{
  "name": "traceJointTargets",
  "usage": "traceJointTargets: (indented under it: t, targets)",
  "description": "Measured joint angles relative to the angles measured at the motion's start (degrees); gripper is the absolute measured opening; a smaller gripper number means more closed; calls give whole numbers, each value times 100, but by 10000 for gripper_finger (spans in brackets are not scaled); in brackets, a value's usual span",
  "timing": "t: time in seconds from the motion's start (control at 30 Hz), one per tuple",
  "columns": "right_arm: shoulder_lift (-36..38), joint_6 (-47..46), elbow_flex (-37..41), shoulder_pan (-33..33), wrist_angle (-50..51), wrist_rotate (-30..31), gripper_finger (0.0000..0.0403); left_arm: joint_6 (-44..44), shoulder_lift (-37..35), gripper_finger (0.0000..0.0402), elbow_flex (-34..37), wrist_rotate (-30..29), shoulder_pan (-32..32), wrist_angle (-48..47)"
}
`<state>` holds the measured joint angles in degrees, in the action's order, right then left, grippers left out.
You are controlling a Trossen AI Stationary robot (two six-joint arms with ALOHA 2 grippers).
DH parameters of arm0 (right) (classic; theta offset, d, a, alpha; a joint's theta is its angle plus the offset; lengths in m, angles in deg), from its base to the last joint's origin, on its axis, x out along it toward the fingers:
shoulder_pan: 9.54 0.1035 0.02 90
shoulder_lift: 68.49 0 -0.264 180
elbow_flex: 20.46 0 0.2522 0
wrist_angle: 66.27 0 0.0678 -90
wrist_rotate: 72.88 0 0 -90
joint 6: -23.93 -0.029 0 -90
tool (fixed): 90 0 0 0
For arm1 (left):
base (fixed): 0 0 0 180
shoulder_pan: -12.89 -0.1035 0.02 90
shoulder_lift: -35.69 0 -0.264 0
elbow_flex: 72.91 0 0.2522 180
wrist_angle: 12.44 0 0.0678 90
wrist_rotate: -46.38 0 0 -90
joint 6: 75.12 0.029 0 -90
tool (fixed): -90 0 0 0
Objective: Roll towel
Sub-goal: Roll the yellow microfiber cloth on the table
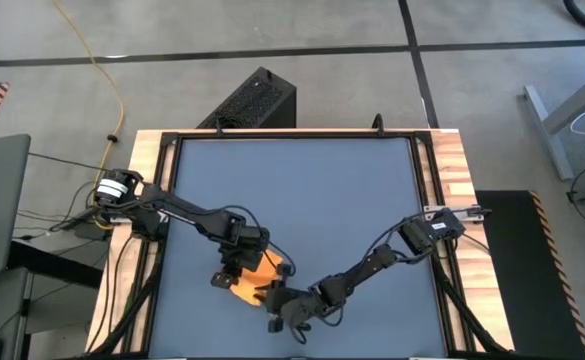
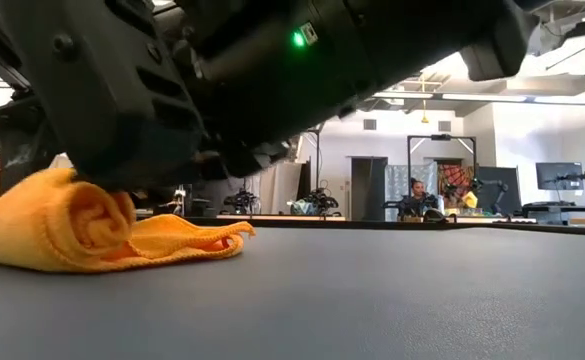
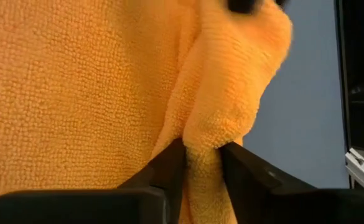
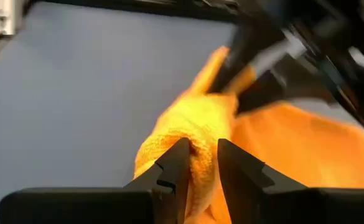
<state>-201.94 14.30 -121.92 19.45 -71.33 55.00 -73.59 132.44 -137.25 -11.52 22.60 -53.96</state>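
You see the orange towel (image 1: 256, 281) partly rolled, low centre of the overhead frame, on the blue-grey surface (image 1: 312, 190). Left gripper (image 3: 201, 163) is clamped on a bunched fold of it. Right gripper (image 4: 198, 163) pinches the rolled end from the opp. side, w/ both arms meeting there.

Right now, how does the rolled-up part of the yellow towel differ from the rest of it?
In the low view, the rolled part is a thick, rounded bundle standing up under the arms, while the flat part lies thin and low on the table, trailing sideways. Fingers of both arms pinch folds at the rolled part; the flat part lies free. Both are the same yellow-orange cloth.
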Motion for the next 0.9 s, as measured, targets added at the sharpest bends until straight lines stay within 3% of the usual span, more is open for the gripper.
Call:
traceJointTargets:
  t: [0.13,0.3,0.6,0.9]
  targets:
    - [0,-660,0,-23,366,110,71,292,0,118,-127,0,-106,-406]
    - [2,-1381,0,-67,479,-177,13,553,-51,123,-190,0,-184,-787]
    - [7,-2621,0,-129,885,-178,16,1024,-770,123,-170,-110,-186,-946]
    - [11,-3429,0,-136,1148,-176,15,1026,-1644,123,277,-1447,-206,-1247]
